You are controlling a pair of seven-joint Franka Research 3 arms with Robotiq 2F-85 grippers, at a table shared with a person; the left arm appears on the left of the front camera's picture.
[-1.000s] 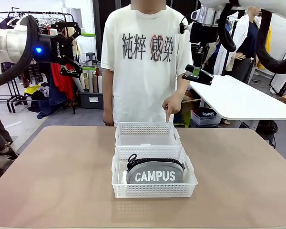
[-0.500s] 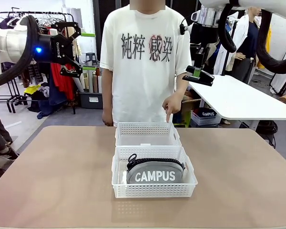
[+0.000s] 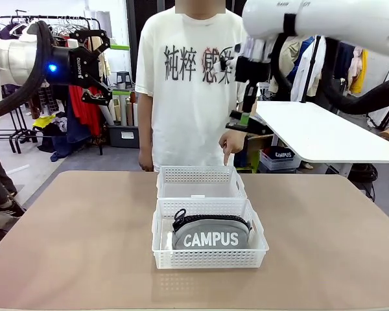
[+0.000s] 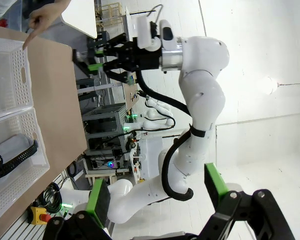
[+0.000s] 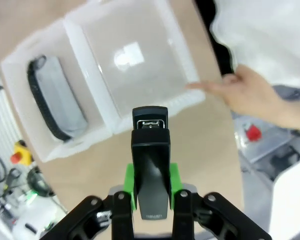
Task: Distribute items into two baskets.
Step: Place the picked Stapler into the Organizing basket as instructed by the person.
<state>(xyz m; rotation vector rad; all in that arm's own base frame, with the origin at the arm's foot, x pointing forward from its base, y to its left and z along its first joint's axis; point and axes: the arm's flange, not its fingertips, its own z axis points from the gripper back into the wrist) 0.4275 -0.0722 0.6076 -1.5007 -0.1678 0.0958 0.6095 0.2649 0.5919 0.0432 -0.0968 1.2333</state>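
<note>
While the right jaws clamp the stapler [image 5: 150, 165] high above the far basket's rim [image 3: 201, 173], left jaws gape empty.

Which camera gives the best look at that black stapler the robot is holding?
The right wrist view: the stapler sits close and large between the right gripper pads. The front view shows it small and dark, high above the baskets; the left wrist view shows it tiny and far off.

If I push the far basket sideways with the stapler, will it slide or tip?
The far basket looks empty, thin lattice plastic, so probably light and slides easily. Being shallow and wide, tipping seems unlikely. It abuts the near basket, which may shift too.
</note>
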